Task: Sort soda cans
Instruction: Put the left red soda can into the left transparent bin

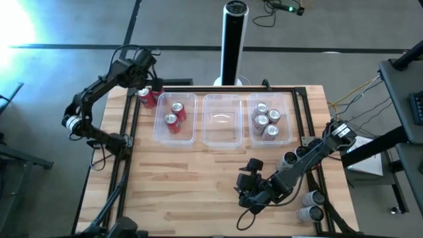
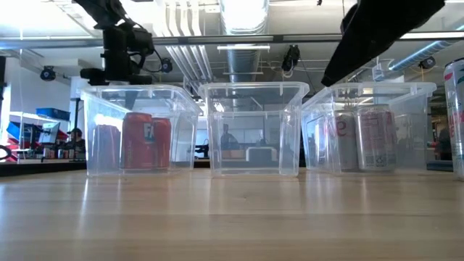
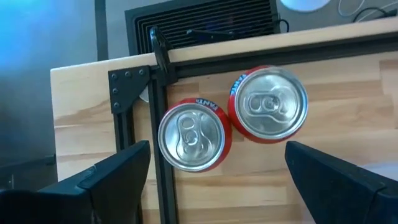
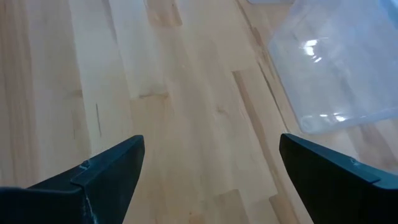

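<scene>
Left hand (image 3: 211, 180) hangs over 2 red cans (image 1: 147, 97) at the upper left of the high view, just outside the left tub (image 1: 157, 130), fingers spread wide and empty. The cans touch each other, and one sits right against the black frame rail (image 3: 158, 124). That's the risk I'd watch: a finger coming down could hit the rail or nudge the neighbouring can and tip it.

Right hand (image 1: 248, 192) is low center-right over bare surface (image 4: 186, 112), also wide and empty. Loose silver cans (image 1: 310, 205) lie near the lower right edge under that arm, so a swing could roll one off. 2 red cans are in the left tub, 4 silver ones in the right tub (image 1: 289, 132), and the middle tub (image 1: 221, 135) is empty.
</scene>
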Controlling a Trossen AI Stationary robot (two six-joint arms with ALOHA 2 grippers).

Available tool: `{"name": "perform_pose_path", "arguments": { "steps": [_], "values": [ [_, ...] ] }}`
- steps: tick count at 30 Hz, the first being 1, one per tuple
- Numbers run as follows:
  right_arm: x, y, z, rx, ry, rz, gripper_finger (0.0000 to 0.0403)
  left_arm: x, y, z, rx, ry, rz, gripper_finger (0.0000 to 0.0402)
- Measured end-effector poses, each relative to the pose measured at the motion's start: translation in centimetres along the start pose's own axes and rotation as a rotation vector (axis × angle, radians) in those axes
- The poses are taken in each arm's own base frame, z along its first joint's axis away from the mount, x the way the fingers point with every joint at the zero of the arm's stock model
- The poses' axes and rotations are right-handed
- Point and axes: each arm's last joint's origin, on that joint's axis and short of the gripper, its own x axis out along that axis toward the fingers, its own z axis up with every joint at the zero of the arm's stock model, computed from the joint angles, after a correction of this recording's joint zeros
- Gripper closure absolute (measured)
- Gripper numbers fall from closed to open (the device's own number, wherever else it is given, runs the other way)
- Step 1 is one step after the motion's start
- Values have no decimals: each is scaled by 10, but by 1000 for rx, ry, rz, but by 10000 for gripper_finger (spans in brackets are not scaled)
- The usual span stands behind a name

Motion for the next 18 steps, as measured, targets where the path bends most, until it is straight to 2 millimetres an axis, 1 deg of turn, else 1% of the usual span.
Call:
{"name": "perform_pose_path", "arguments": {
  "steps": [3,7,10,14,18],
  "values": [
    [2,-1,-3,16,6,-6,35,2,-1,2,16,-11,1,44],
    [3,-1,-5,29,29,10,35,2,-4,3,141,-48,62,50],
    [3,-1,-5,20,34,14,35,1,-4,4,166,-46,38,53],
    [-3,1,6,-38,-10,12,35,-4,-4,7,193,-49,-29,54],
    [-10,-1,21,-106,-89,-39,35,-1,-5,4,254,-30,-43,54]
  ]
}}
